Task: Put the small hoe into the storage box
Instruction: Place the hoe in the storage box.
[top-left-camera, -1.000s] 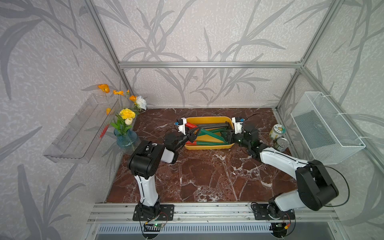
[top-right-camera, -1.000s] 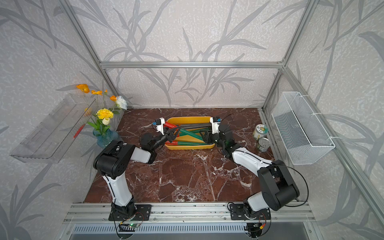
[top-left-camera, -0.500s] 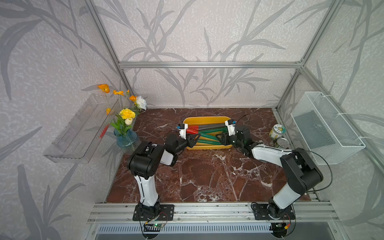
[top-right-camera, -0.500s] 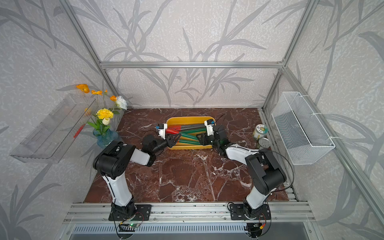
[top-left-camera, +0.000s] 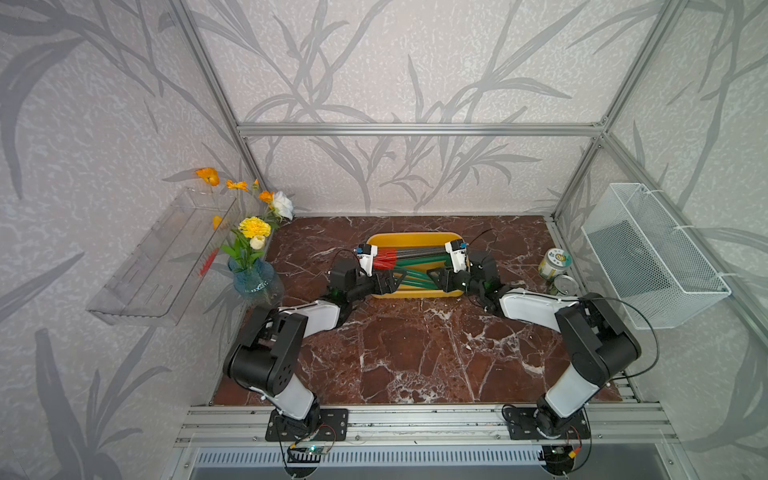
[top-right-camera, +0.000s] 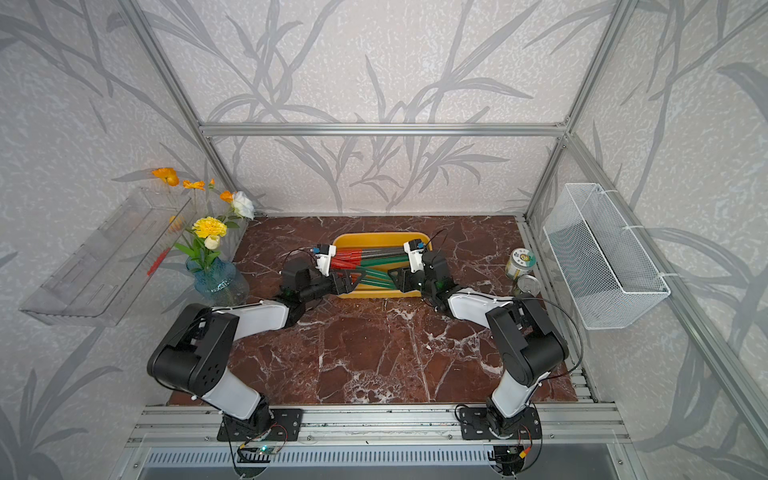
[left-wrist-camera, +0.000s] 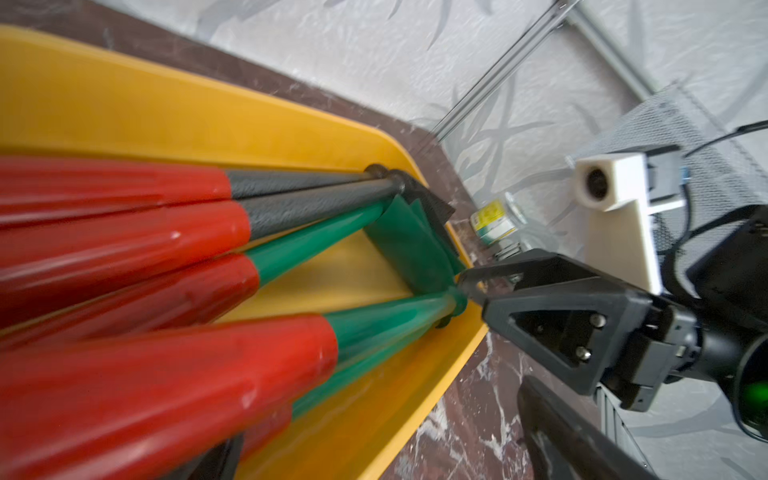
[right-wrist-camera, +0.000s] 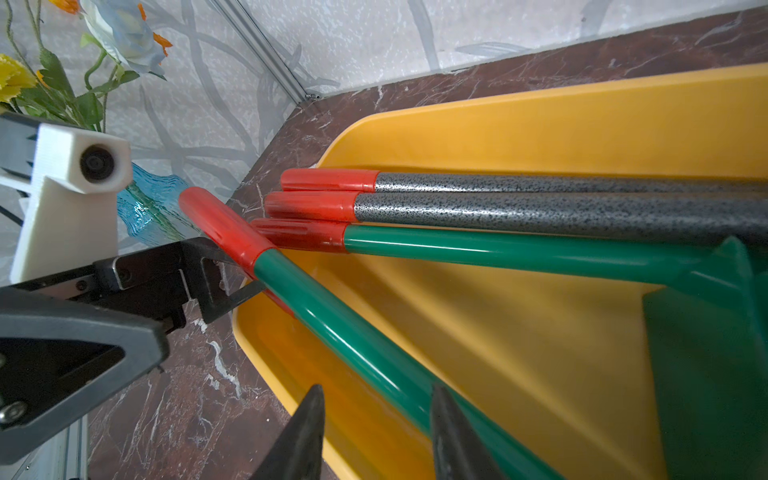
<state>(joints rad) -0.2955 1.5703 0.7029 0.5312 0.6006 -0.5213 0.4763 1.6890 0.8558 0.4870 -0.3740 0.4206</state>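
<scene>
Desk (top-right-camera: 374, 353): brown marble with white veins.
Box (top-right-camera: 378, 237): yellow, at the desk's 12 o'clock, holding long tools (top-right-camera: 374, 254) with red grips.
Hoe (top-right-camera: 376, 281): green shaft, slanting along the box's 6 o'clock side.
Left claw (top-right-camera: 348, 279): at the hoe's 9 o'clock end.
Right claw (top-right-camera: 395, 276): at its 3 o'clock end.
Vase (top-right-camera: 216, 280): blue glass with flowers, at the desk's 9 o'clock edge.
Jars (top-right-camera: 521, 262): two, at 2 o'clock.
Wire basket (top-right-camera: 602, 257): white, on the wall at 3 o'clock.
</scene>
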